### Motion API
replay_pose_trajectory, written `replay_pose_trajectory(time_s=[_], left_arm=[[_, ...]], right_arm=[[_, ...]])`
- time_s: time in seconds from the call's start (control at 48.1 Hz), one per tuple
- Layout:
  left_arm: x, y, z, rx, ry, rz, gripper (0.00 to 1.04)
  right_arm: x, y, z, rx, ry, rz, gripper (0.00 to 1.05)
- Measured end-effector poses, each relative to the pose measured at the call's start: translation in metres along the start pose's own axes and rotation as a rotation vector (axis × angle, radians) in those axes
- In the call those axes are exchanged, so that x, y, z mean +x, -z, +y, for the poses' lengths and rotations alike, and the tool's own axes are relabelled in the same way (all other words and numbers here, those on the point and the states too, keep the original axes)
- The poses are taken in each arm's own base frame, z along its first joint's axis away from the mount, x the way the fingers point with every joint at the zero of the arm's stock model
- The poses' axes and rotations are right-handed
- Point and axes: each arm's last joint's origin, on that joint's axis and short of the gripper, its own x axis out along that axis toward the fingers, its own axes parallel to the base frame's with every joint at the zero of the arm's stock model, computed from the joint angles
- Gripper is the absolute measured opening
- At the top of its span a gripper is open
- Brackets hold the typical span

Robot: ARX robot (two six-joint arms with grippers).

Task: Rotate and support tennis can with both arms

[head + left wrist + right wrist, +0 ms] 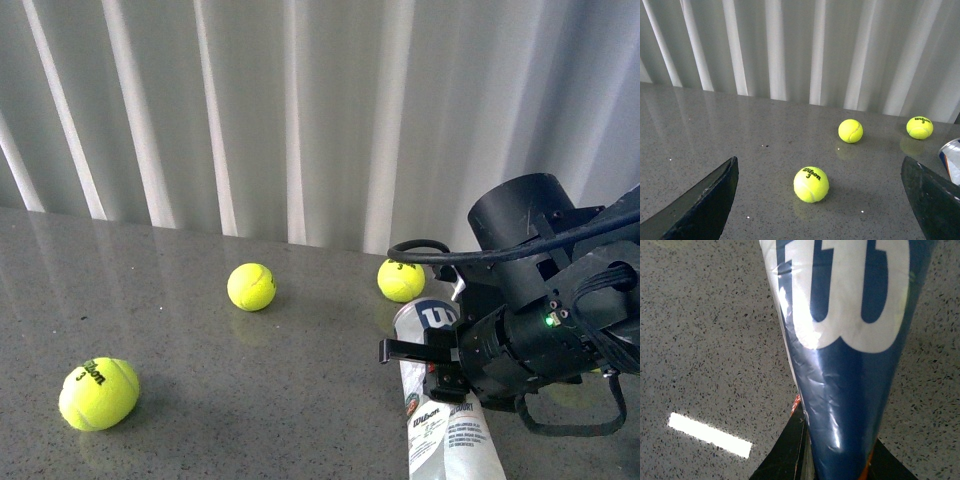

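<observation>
Now: can (447, 432) lies on counter (250, 400), right side. Your right gripper (430, 365) has jaws clamped on it near rim. Your left gripper (818, 160) has jaws wide apart, empty. Rotate slowly; bring left under free end for support.

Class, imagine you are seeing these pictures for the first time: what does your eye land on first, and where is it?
Three bright yellow balls pop against the grey table: the near ball at left, the middle ball, and the far ball beside the tennis can. At right, the bulky black right arm has its gripper shut on that can.
</observation>
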Motion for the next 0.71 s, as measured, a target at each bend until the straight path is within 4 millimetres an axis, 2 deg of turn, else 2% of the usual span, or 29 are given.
replay_pose_trajectory(time_s=[0.146,0.27,0.353,0.457,0.582,0.707], left_arm=[[0.0,0.0,0.0,0.0,0.0,0.0,0.98],[0.0,0.0,0.0,0.0,0.0,0.0,0.98],[0.0,0.0,0.0,0.0,0.0,0.0,0.98],[0.0,0.0,0.0,0.0,0.0,0.0,0.98],[0.0,0.0,0.0,0.0,0.0,0.0,0.98],[0.0,0.0,0.0,0.0,0.0,0.0,0.98]], right_arm=[[-0.023,-0.009,0.003,-0.178,-0.026,-0.134,0.12],[-0.049,-0.015,0.007,-0.495,-0.081,-0.293,0.12],[-0.056,-0.006,0.005,-0.734,-0.115,-0.324,0.12],[-0.054,0.009,0.0,-0.993,-0.114,-0.298,0.12],[-0.038,0.027,-0.01,-1.345,-0.095,-0.289,0.12],[-0.028,0.032,-0.012,-1.539,-0.114,-0.322,0.12]])
